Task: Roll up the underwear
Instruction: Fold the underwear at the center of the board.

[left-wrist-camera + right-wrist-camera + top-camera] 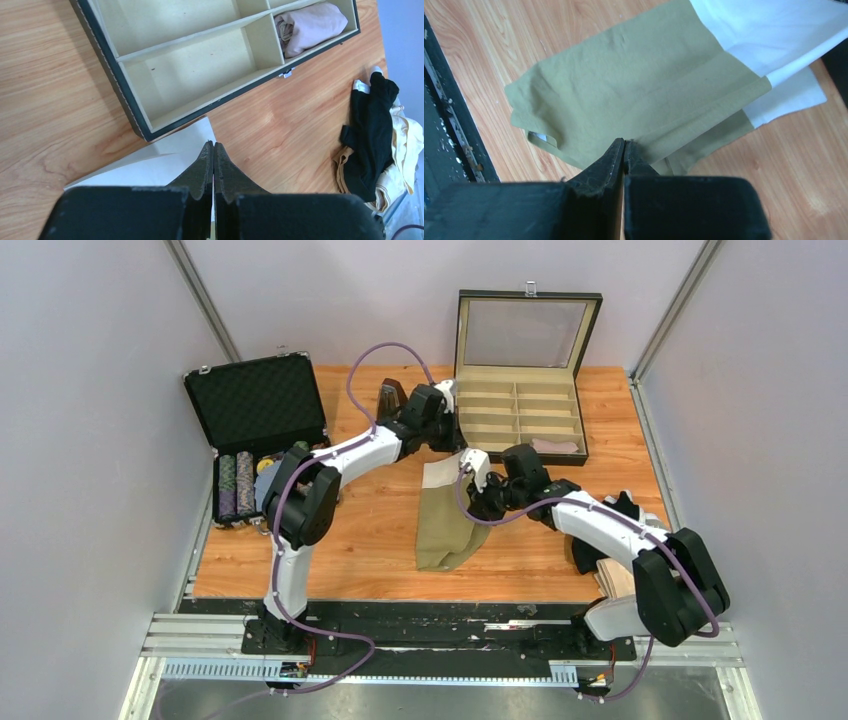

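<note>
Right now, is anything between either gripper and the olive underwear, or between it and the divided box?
Nothing visible. The left gripper has its jaws shut on the pale waistband of the olive underwear, the right gripper on its olive edge. The waistband corner lies by the near wall of the divided box, no object between.

Underwear pile [613,578] largely behind the right arm [600,521] overhead

Left arm [350,452] and right arm [600,523], based at six o'clock: white links, black joints, purple cables [398,344]. Left gripper [213,145], right gripper [624,142]: black.
</note>
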`<state>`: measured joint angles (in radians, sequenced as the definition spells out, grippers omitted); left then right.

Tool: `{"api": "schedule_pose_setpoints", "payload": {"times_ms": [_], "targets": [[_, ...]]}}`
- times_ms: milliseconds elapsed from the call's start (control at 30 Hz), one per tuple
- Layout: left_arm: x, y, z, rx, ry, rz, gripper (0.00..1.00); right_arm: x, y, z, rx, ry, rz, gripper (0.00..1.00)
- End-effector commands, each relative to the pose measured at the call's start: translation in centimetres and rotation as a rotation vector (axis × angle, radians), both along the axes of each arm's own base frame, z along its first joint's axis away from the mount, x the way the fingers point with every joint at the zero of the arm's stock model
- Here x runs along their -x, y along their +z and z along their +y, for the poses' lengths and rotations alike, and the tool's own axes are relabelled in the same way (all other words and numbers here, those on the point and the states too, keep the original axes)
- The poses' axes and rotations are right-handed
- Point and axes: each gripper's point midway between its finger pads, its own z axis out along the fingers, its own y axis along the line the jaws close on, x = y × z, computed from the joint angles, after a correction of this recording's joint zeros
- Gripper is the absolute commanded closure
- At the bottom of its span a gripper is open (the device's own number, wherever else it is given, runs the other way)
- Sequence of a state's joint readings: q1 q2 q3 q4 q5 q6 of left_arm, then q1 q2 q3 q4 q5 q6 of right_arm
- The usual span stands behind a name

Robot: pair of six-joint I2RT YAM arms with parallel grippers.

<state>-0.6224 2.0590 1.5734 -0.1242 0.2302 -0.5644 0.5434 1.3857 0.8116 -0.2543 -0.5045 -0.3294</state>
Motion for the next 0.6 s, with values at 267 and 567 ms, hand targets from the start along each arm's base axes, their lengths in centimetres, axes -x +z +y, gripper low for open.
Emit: {"api": "schedule_pose_setpoints", "payload": {"times_ms": [267,567], "targets": [[-1.4,1.6,-1.1,-0.022,0.032,-0.081,0.80,-1.3,-2.3,-4.6,0.088,-0.112,0.016,0.74],[-0.4,10.5,-0.3,0.048,-0.050,-0.248,0.40,-4.1,2.4,-10.1,0.027,-0.393,0.137,0.54]]}}
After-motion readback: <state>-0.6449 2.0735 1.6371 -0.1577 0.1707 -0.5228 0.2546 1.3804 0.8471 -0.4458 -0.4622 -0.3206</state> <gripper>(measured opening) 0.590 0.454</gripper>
